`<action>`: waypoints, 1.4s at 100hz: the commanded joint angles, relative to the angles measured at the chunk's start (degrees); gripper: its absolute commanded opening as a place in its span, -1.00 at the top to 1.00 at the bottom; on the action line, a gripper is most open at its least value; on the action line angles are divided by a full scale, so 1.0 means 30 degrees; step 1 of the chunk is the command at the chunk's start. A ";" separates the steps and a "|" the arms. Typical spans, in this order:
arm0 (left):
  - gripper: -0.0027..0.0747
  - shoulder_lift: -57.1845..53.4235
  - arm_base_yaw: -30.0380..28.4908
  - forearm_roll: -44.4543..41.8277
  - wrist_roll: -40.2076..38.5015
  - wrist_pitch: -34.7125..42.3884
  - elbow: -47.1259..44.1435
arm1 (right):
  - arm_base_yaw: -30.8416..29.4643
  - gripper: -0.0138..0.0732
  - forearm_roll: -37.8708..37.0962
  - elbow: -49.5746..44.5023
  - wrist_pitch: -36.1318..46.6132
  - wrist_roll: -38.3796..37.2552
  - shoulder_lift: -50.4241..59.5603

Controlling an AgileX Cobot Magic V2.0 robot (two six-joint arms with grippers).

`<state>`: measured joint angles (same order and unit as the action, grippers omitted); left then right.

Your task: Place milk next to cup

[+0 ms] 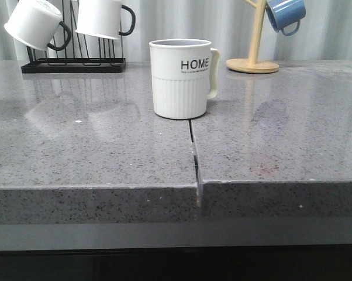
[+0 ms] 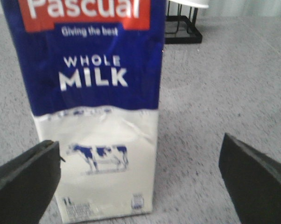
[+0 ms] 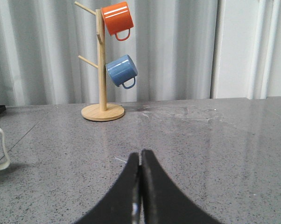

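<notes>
The tall white-and-blue rectangular carton (image 2: pixel 91 107), printed "Pascual", "Giving the best", "WHOLE MILK" and "1L", stood upright on the grey speckled stone countertop (image 1: pixel 76 152) between the spread fingers of the left gripper (image 2: pixel 140 177), untouched. The off-white ribbed ceramic mug (image 1: pixel 180 78) marked "HOME" stood mid-counter on the seam, bare counter on both sides. The right gripper (image 3: pixel 140 186) was closed on nothing over open counter, facing a wooden mug tree (image 3: pixel 102 65).

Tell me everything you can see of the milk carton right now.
The milk shows only in the left wrist view: a tall rectangular carton standing upright on the grey speckled counter. Its upper part is dark blue with a red "Pascual" panel, "Giving the best" and "WHOLE MILK" in white; the lower part is white with a blue cow picture and "1L". The surface looks slightly creased. The left gripper is open, its fingers apart from the carton. Its top is cut off.
</notes>
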<state>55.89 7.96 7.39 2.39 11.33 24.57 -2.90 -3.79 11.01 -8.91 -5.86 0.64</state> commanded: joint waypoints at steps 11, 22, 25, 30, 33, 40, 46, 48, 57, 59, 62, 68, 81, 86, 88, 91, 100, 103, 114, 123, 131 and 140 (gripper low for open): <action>-0.72 0.0746 -0.0711 0.0022 -0.0117 0.2623 0.1103 | -0.0106 0.84 0.0016 0.0482 0.1329 0.0166 -0.0121; -0.72 0.1321 -0.0787 -0.0186 -0.0117 0.3642 0.1262 | -0.0106 0.84 0.0016 0.0482 0.1329 0.0166 -0.0121; -0.72 0.1602 -0.0787 -0.0186 -0.0117 0.3642 0.1449 | -0.0106 0.84 0.0016 0.0482 0.1329 0.0166 -0.0121; -0.72 0.2067 -0.0787 -0.0186 -0.0117 0.3728 0.1744 | -0.0106 0.84 0.0016 0.0482 0.1329 0.0166 -0.0121; -0.72 0.2355 -0.0787 -0.0230 -0.0117 0.3838 0.1935 | -0.0106 0.84 0.0016 0.0482 0.1329 0.0166 -0.0121; -0.72 0.3038 -0.0795 -0.0230 -0.0117 0.4397 0.2438 | -0.0106 0.84 0.0016 0.0482 0.1329 0.0166 -0.0121; -0.72 0.3578 -0.0795 -0.0230 -0.0117 0.4871 0.2788 | -0.0106 0.84 0.0016 0.0482 0.1329 0.0166 -0.0121; -0.72 0.3700 -0.0795 -0.0230 -0.0117 0.4908 0.2853 | -0.0106 0.84 0.0016 0.0482 0.1329 0.0166 -0.0121; -0.72 0.4358 -0.0827 -0.0230 -0.0117 0.5039 0.3085 | -0.0106 0.84 0.0016 0.0482 0.1329 0.0166 -0.0121; -0.72 0.4499 -0.0827 -0.0279 -0.0117 0.5082 0.3098 | -0.0106 0.84 0.0016 0.0482 0.1329 0.0166 -0.0121; -0.71 0.4640 -0.0827 -0.0283 -0.0117 0.5225 0.3131 | -0.0106 0.84 0.0016 0.0482 0.1329 0.0166 -0.0121; -0.61 0.4889 -0.0827 -0.0283 -0.0117 0.5590 0.3131 | -0.0106 0.84 0.0016 0.0482 0.1329 0.0166 -0.0121; -0.14 0.4970 -0.0827 -0.0412 -0.0117 0.6360 0.3131 | -0.0106 0.84 0.0016 0.0482 0.1329 0.0166 -0.0121; 0.05 0.4970 -0.0827 -0.0475 -0.0117 0.6409 0.3131 | -0.0106 0.84 0.0016 0.0482 0.1329 0.0166 -0.0121; 0.12 0.4970 -0.0827 -0.0523 -0.0117 0.6409 0.3131 | -0.0106 0.84 0.0016 0.0482 0.1329 0.0166 -0.0121; 0.23 0.4970 -0.0827 -0.0572 -0.0117 0.6409 0.3131 | -0.0106 0.84 0.0016 0.0482 0.1329 0.0166 -0.0121; 0.30 0.4926 -0.0793 -0.0663 -0.0117 0.6453 0.3216 | -0.0106 0.84 0.0016 0.0482 0.1329 0.0166 -0.0121; 0.30 0.4882 -0.0691 -0.0655 -0.0117 0.6491 0.3310 | -0.0106 0.84 0.0016 0.0482 0.1329 0.0166 -0.0121; 0.30 0.4757 0.0330 -0.0385 -0.0190 0.6491 0.3833 | -0.0106 0.84 0.0016 0.0482 0.1329 0.0166 -0.0121; 0.29 0.4757 0.1706 0.0488 -0.0190 0.6491 0.4317 | -0.0106 0.84 0.0016 0.0482 0.1329 0.0166 -0.0121; 0.29 0.4954 0.2831 0.1189 -0.0190 0.6714 0.4583 | -0.0106 0.84 0.0016 0.0482 0.1329 0.0166 -0.0121; 0.29 0.5449 0.4159 0.2035 0.0153 0.7680 0.4792 | -0.0106 0.84 0.0016 0.0482 0.1329 0.0166 -0.0121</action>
<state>72.18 16.94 10.88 2.39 27.01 36.38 -2.90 -3.79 11.01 -8.91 -5.86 0.64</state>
